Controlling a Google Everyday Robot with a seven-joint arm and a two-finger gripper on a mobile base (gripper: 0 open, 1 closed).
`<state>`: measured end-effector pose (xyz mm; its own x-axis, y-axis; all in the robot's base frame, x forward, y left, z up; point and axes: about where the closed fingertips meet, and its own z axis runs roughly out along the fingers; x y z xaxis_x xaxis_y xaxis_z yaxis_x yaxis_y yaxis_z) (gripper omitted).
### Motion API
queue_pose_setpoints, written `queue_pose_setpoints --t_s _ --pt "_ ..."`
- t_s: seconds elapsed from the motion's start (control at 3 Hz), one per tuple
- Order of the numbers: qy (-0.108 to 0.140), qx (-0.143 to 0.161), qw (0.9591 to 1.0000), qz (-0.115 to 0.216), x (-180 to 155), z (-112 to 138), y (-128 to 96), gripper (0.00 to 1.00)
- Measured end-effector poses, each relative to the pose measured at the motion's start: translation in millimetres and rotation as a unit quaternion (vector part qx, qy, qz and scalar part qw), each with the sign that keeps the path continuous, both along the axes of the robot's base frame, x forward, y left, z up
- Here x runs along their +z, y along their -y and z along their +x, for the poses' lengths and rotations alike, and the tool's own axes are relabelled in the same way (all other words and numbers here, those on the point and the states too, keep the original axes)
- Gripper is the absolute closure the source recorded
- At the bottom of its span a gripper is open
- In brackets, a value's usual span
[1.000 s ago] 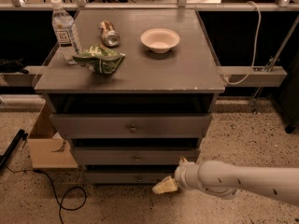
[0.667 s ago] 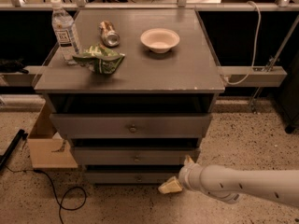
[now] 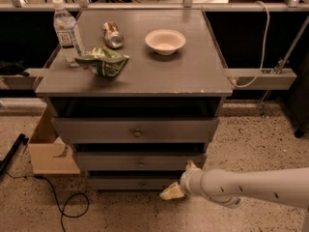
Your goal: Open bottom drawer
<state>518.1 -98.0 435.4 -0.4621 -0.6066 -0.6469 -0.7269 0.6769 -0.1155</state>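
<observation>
One pincer (image 3: 179, 179) is seen low in front of the table (image 3: 193, 76), carried on a single white arm (image 3: 251, 187) that enters from the right. Its two cream fingers are spread well apart, nothing being held between them. Three grey drawers are counted. The bottom drawer (image 3: 130, 183) lies just left of the pincer at the same height (whether it is touched cannot be told), and its one small knob is found further left. The middle drawer (image 3: 120, 162) and top drawer (image 3: 96, 129) are stacked above and left of the pincer. Far above it, one bottle (image 3: 67, 33), one can (image 3: 113, 35), one bowl (image 3: 165, 41) and one crumpled bag (image 3: 103, 63) are set on the table.
</observation>
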Motion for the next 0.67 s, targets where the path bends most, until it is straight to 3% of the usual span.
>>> queue_pose_setpoints --t_s 0.33,0.67 --pt "-0.032 0.002 0.9993 -0.021 -32 0 0 0.0" --pt "-0.063 -0.008 0.9975 -0.03 -63 2 14 0.0"
